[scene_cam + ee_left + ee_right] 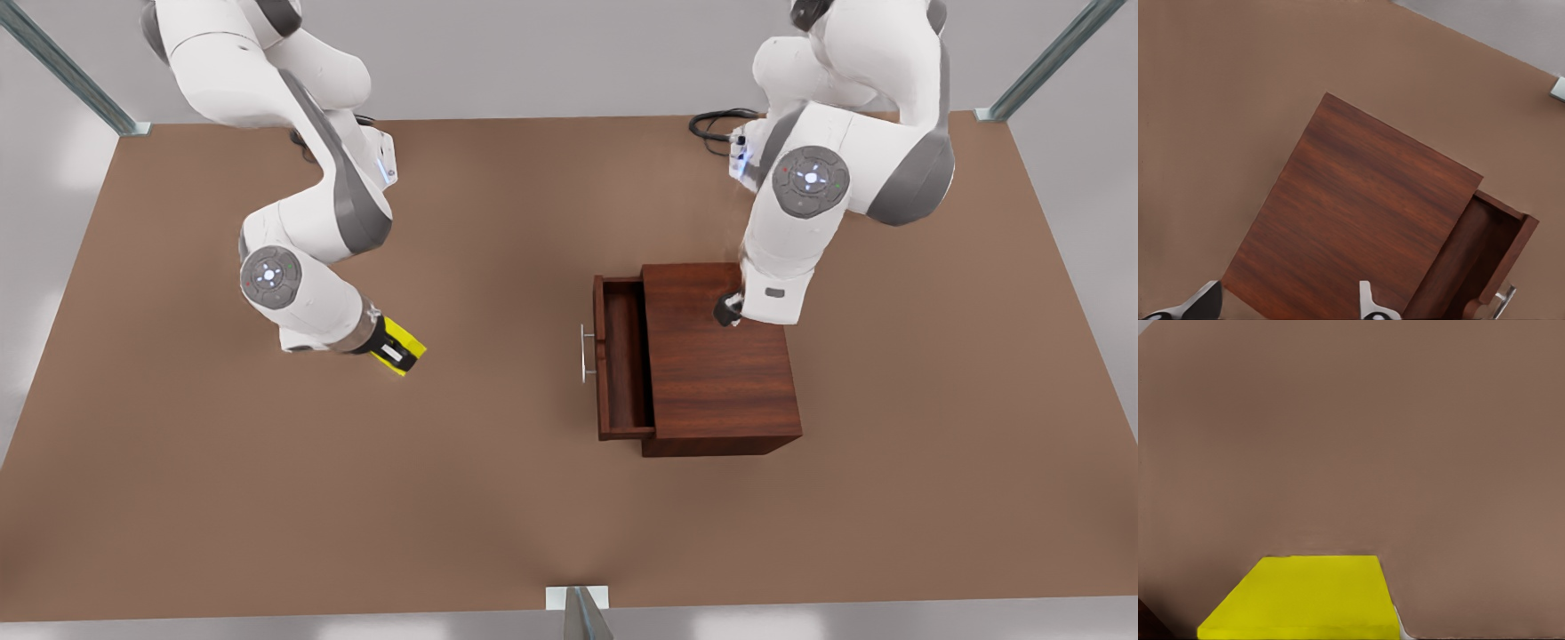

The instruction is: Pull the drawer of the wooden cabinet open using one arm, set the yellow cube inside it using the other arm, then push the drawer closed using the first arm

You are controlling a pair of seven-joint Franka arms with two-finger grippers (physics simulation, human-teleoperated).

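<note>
Drawer (622,356): standing pulled out from the left face of the wooden cabinet (720,356) in the front view, its silver bar handle (586,353) clear of both arms. The tray looks empty. The opening step is judged complete.

Left gripper (729,309): poised above the far part of the cabinet top, on the front view's right. In the left wrist view its fingertips (1371,308) stand apart with nothing between them, the cabinet top and open drawer lying below. This arm waits.

Right gripper (397,347): on the front view's left, well apart from the cabinet, low over the brown table (222,489). The yellow cube (404,342) sits at its tip, and the right wrist view shows the cube's top face (1308,597) close under the camera. The fingers appear clamped on the cube, though whether it has left the table cannot be told.

Step in hand, as judged: the pick and carry of the cube. The next move calls for carrying it rightward over the drawer tray, clearing the front panel and handle, then lowering and releasing it inside. The left arm should keep clear until the closing push.
</note>
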